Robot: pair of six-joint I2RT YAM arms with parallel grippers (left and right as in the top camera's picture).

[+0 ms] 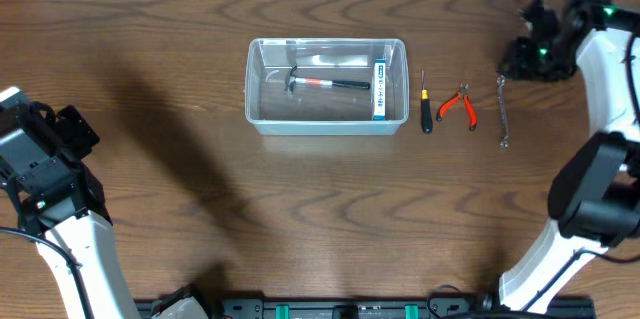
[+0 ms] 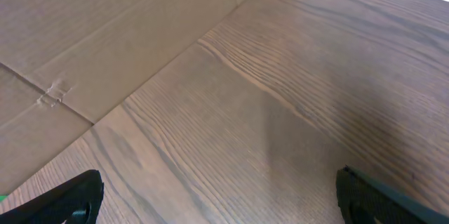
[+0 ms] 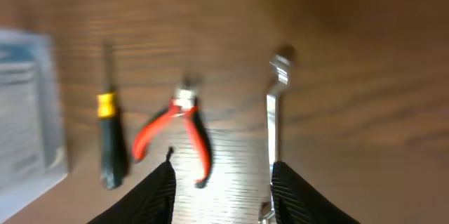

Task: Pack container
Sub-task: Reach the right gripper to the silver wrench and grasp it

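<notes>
The clear container stands mid-table and holds a hammer and a blue-and-white box. To its right on the table lie a black-and-yellow screwdriver, red pliers and a silver wrench. My right gripper hovers behind and right of the wrench, open and empty. Its wrist view shows the open jaws above the screwdriver, pliers and wrench, with the container's edge at left. My left gripper is far left, open and empty.
A cardboard wall borders the table near the left gripper. The right arm's white base stands at the table's right side and the left arm's base at the left front.
</notes>
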